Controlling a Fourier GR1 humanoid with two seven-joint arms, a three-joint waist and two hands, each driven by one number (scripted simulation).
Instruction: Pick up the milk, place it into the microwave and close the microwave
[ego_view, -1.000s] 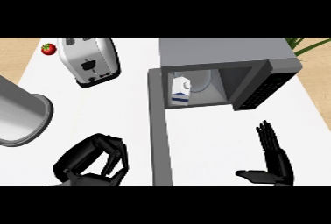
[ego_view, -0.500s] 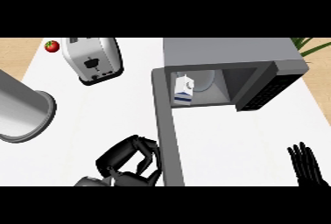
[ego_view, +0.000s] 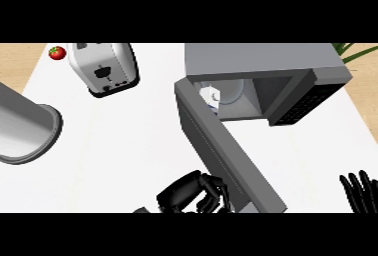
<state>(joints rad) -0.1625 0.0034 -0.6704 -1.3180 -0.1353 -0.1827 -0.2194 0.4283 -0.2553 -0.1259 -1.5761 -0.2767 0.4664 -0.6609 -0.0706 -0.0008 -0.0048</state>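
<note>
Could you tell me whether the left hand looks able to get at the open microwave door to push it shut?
Probably yes. The left hand sits right beside the outer end of the microwave door, which swings out toward it, and nothing lies between them. The milk is already inside the microwave.

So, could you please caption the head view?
Milk inside the microwave, left hand at its half-open door.

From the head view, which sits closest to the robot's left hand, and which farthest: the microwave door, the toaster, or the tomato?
From the left hand:
1. Microwave door, right beside the hand, swung partway.
2. Toaster, far up the counter at upper left.
3. Tomato, at the far left corner beyond the toaster.
</note>
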